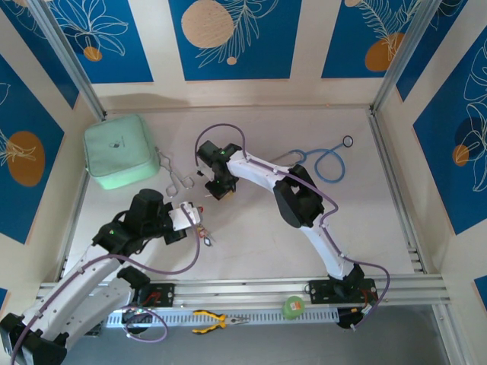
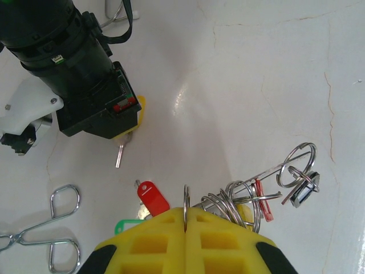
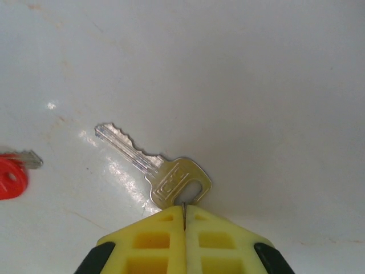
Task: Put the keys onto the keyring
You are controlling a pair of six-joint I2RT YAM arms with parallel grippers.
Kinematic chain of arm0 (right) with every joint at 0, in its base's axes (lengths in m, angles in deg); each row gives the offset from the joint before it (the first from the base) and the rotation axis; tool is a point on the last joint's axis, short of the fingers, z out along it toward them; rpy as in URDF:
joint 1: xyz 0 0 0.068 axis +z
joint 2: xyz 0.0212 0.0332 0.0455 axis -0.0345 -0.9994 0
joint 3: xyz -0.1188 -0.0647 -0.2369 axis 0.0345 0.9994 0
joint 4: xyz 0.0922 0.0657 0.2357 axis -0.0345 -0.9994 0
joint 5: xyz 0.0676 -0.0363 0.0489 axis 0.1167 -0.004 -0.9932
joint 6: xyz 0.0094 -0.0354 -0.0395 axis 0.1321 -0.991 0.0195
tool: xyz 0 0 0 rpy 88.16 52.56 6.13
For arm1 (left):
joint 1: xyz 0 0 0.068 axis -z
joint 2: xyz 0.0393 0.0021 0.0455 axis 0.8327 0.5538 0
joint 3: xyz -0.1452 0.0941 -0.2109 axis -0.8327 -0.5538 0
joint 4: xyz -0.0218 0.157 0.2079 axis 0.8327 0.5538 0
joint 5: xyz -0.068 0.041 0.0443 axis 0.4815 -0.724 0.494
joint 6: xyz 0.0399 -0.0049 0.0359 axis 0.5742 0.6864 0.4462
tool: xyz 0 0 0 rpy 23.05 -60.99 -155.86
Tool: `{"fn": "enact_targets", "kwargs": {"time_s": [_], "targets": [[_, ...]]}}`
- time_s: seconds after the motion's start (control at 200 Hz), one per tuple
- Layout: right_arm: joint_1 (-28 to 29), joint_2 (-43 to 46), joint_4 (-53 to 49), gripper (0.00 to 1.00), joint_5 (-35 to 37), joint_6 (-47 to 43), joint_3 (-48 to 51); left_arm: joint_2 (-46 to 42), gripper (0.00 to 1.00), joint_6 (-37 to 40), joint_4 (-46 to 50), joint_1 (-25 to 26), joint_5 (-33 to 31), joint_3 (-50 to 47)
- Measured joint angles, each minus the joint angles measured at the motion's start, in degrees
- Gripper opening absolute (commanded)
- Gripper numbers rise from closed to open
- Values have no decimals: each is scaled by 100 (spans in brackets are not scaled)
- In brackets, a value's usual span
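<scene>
Key (image 3: 171, 178) at right fingers' (image 3: 154, 242) tips

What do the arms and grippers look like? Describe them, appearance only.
The left arm and right arm have white shells with black joints, each trailed by a thin purple cable. The left gripper and right gripper have yellow fingers with square recesses.

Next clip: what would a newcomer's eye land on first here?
Two yellow claws are shut on metal. The right claw pinches a thin loop at the head of a silvery key lying flat on the white table. The left claw grips the keyring, a tangle of loops with a red tag beside it. At the table's far left corner, a mint-green pouch stands out.
</scene>
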Motion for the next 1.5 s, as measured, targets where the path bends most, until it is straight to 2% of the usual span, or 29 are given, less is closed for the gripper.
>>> {"fn": "enact_targets", "kwargs": {"time_s": [0.145,0.245,0.555,0.675,0.82,0.965,1.08,1.255,1.501], "targets": [[-2,79,68,0,2,2,120,7,0,28,-9,-2,17,0],[-17,518,223,0,20,24,737,52,0,46,-46,-2,120,0],[-216,3622,487,0,87,662,3950,1043,0,33,-872,17,1045,87],[-240,4277,514,0,107,1078,4806,1460,0,20,-1191,140,1370,162],[-251,4367,682,0,109,1556,5322,1794,0,20,-1539,282,1696,166],[-256,4232,966,0,109,1818,5401,1928,0,24,-1810,361,1851,166],[-273,3985,1165,6,109,1882,5366,1998,0,42,-1961,369,1849,164],[-295,3738,1327,21,105,1939,5335,2035,0,44,-2120,369,1847,101],[-374,3735,1360,28,103,1965,5329,2035,0,44,-2249,378,1845,4]]}}
